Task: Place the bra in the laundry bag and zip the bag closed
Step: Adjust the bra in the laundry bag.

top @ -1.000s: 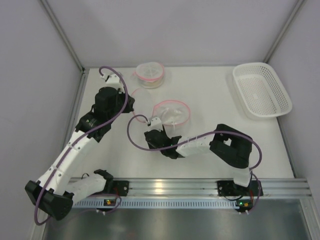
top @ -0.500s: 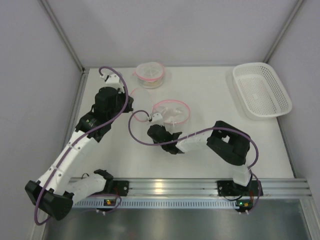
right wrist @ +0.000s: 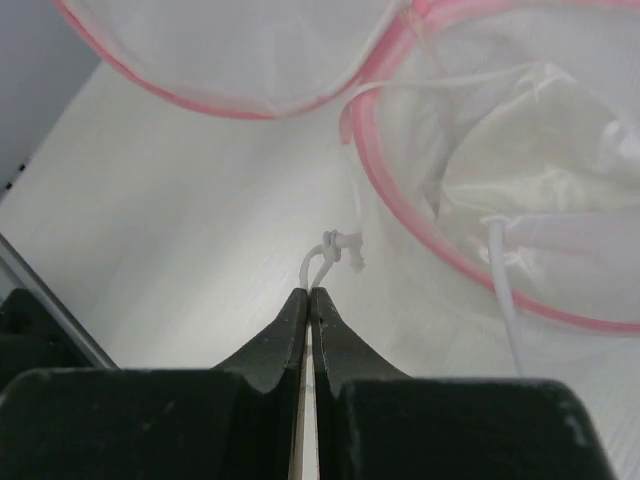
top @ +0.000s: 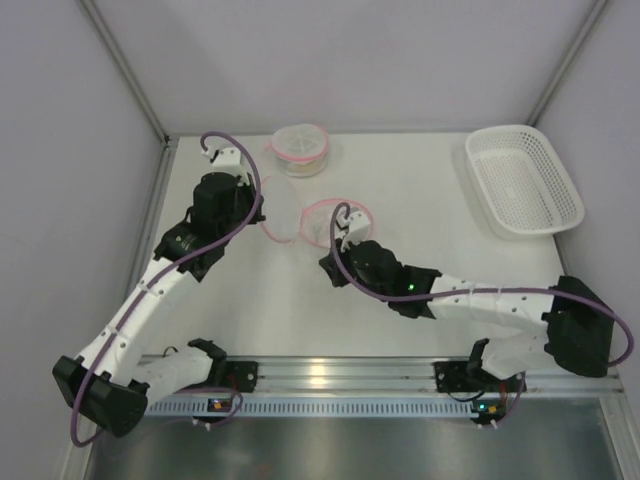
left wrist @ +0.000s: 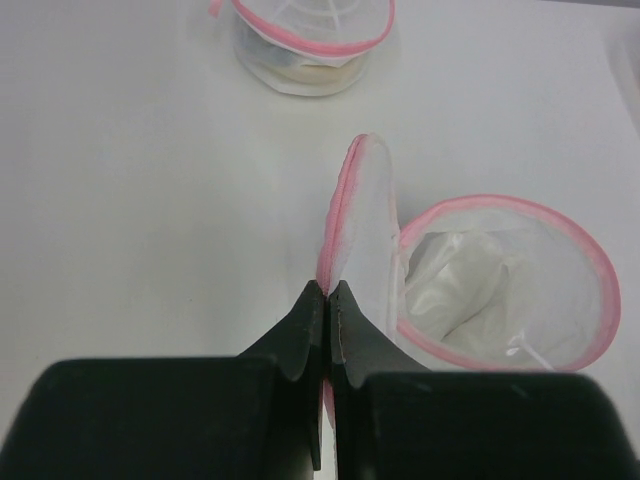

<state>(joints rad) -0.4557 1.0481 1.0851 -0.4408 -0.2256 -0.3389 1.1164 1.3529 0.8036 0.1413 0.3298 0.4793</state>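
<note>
The round white mesh laundry bag point(top: 345, 212) with a pink rim point(left wrist: 592, 262) lies open at mid-table, and the white bra point(left wrist: 468, 282) is bunched inside it. Its pink-edged lid flap point(left wrist: 362, 212) stands upright, with my left gripper point(left wrist: 328, 289) shut on the flap's edge. My right gripper point(right wrist: 308, 292) sits just in front of the bag's near rim point(right wrist: 392, 190), shut on the white zipper pull cord point(right wrist: 322, 260). In the top view the right gripper point(top: 334, 256) is at the bag's front and the left gripper point(top: 258, 208) at its left.
A second round pink-rimmed mesh bag point(top: 300, 148), filled, sits at the back of the table. A white plastic basket point(top: 523, 180) stands at the back right. Grey walls close in the left and right sides.
My right arm has stretched out and its gripper has moved right and toward the bag's front rim, going from open to shut on the pull cord. The left arm has barely moved.
</note>
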